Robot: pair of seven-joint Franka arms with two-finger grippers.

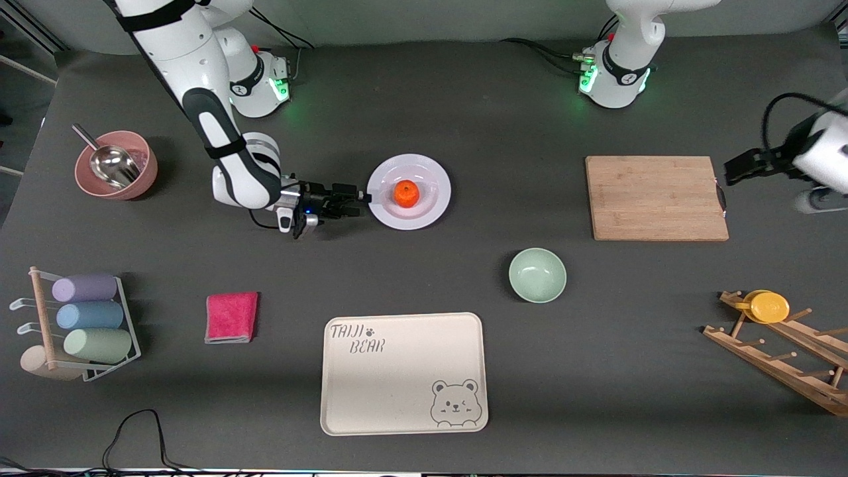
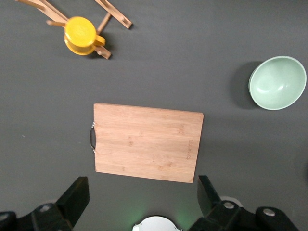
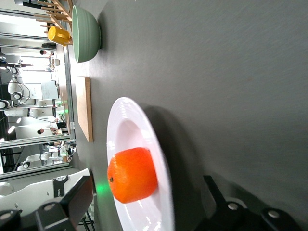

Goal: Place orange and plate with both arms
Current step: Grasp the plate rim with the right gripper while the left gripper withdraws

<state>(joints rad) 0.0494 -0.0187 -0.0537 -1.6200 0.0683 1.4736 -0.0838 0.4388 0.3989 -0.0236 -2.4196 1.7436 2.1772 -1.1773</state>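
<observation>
Nearest the front camera on the table [image 1: 464,99] lies the cream bear tray [image 1: 403,373], then the pale-green bowl [image 1: 537,275]. Farther off, the orange [image 1: 406,193] sits in the well of the plate [image 1: 432,212]. The right gripper [image 1: 361,196] is at the plate's rim, jaws parted on either side of it. The left gripper [image 2: 142,199] hangs above the wooden cutting board [image 1: 656,197], jaws wide and empty.

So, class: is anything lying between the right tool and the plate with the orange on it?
Nothing visible. The right tool is open at the plate rim, with bare table around it. The orange sits in the plate's well.
</observation>
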